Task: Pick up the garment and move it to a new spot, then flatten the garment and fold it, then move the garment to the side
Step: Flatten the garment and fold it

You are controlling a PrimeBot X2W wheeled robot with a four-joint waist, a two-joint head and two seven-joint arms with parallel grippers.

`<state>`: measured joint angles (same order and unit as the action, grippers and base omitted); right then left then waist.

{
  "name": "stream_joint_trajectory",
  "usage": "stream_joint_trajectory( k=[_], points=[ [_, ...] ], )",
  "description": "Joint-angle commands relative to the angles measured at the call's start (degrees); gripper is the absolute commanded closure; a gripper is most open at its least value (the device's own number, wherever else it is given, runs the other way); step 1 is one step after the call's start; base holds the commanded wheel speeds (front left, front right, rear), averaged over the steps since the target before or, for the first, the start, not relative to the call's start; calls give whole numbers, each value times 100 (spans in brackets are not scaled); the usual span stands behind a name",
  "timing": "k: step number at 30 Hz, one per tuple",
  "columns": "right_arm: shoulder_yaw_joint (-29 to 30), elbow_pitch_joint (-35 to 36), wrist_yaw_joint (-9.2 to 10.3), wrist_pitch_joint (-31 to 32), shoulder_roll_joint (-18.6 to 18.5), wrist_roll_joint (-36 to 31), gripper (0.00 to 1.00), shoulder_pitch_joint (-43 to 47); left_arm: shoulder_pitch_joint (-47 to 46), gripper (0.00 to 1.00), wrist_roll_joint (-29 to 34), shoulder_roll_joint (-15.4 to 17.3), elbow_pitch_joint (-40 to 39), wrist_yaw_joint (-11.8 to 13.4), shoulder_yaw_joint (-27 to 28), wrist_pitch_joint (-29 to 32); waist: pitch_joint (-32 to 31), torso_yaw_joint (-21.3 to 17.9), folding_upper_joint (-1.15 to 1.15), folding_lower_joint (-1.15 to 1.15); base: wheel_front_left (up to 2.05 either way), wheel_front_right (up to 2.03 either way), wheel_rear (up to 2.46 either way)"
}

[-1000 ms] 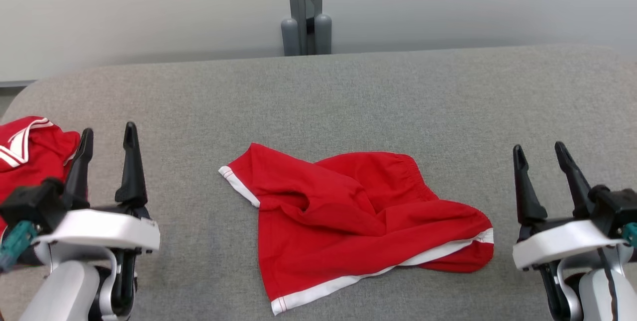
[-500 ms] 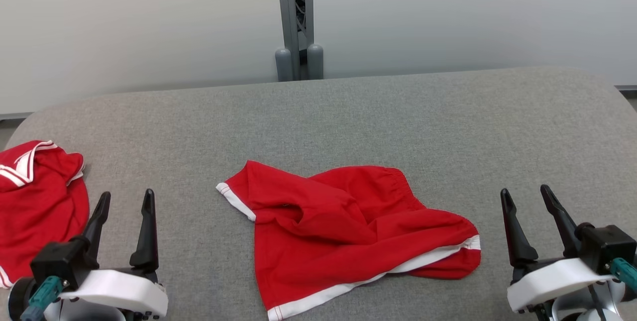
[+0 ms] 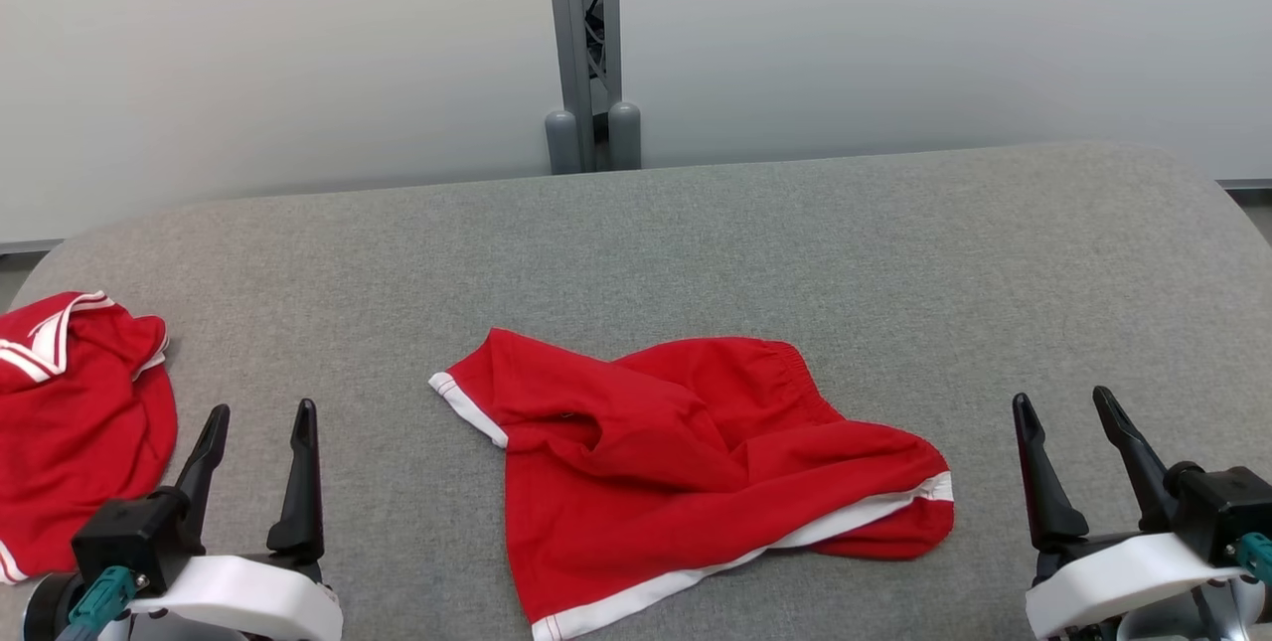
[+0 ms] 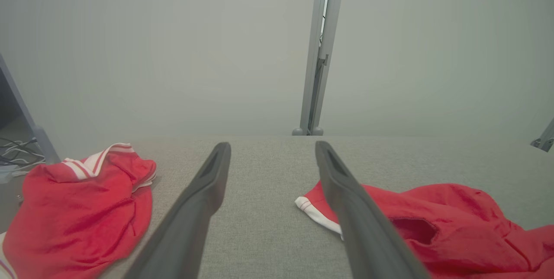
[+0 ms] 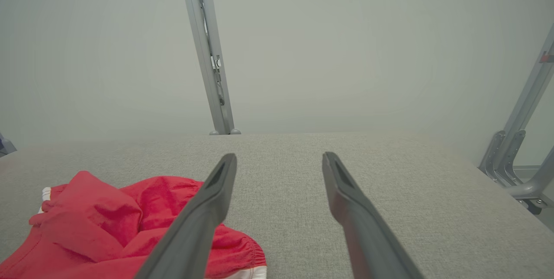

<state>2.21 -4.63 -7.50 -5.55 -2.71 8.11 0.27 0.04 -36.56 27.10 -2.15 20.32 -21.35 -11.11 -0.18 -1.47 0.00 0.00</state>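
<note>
The garment (image 3: 686, 467), red shorts with white trim, lies crumpled in the middle of the grey table; it also appears as a red heap (image 4: 454, 222) right of the left fingers and a red heap (image 5: 108, 222) left of the right fingers. My left gripper (image 3: 260, 414) hovers open at the lower left, well left of the shorts and holding nothing. My right gripper (image 3: 1063, 400) stands open at the lower right, a short way right of the shorts' hem, also holding nothing. In the wrist views each pair of fingers (image 4: 207, 192) (image 5: 216, 192) is spread over bare table.
A second red garment (image 3: 75, 422) with a white-striped collar lies bunched at the table's left edge, also seen as a red pile (image 4: 82, 218). The grey table (image 3: 795, 253) has a rounded far edge. A grey post (image 3: 581, 45) stands behind it, and metal frame legs (image 5: 519, 149) at the right.
The head camera has tilted up, so the whole scene sits lower in the picture. Both grippers sit lower in the view and stay open. The shorts have not moved on the table.
</note>
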Motion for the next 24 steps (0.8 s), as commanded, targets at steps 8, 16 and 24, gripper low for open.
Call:
stream_joint_trajectory(
  k=[8, 16, 24],
  points=[
    [-16, 48, 2, 63, -32, -71, 0, -75, -222, 0, 122, 25, -75, -75, -214, 180, 97, 46, 0, 0, 0, 0, 0],
    [-248, -114, 2, 400, -32, -120, 0, -64, -382, 0, 14, -286, 83, -553, -1075, 886, 301, 35, 0, 0, 0, 0, 0],
    [-450, -364, 2, 829, -33, -31, 0, 96, -207, 0, -206, -463, 310, -786, -1537, 1424, 531, 22, 0, 0, 0, 0, 0]
  ],
)
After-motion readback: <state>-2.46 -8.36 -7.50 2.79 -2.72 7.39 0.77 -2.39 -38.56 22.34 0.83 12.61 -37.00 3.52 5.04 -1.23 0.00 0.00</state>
